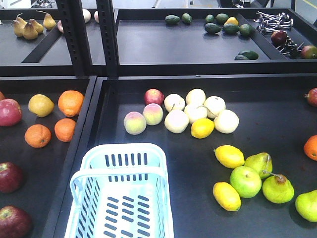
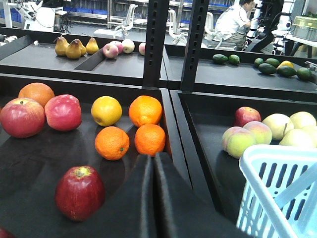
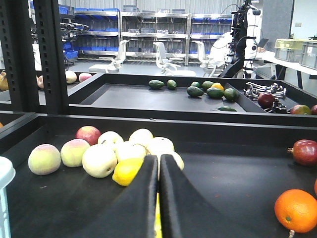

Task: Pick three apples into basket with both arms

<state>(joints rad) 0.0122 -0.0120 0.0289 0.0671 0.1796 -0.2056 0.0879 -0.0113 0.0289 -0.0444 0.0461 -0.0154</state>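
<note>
**Both arms before the first pick.** My left end effector (image 2: 152, 158) and my right end effector (image 3: 159, 159) are both clenched on nothing, each pair of black fingers pressed together low over the trays.

The basket (image 1: 124, 148) stands empty at the front-left corner of the right tray (image 1: 277, 124), just beside the divider. I judge that either arm can reach it there.

Two of the apples lie in the left tray (image 2: 29, 158), on my left arm's side:
- the first dark red apple (image 2: 79, 192), left of my closed fingers;
- the second dark red apple (image 1: 11, 220), nearer the front edge.

A dark red fruit (image 3: 305, 151) at the far right of the right tray is probably the third, which would suit my right arm. The oranges (image 2: 130, 130) and the pink-red apples (image 2: 42, 115) lie farther back.

The trays are matte black with raised lips, hung on perforated black uprights (image 1: 106, 37). Beyond them is a workshop with shelving of blue bins (image 3: 99, 17) and white chairs (image 3: 163, 55).
</note>
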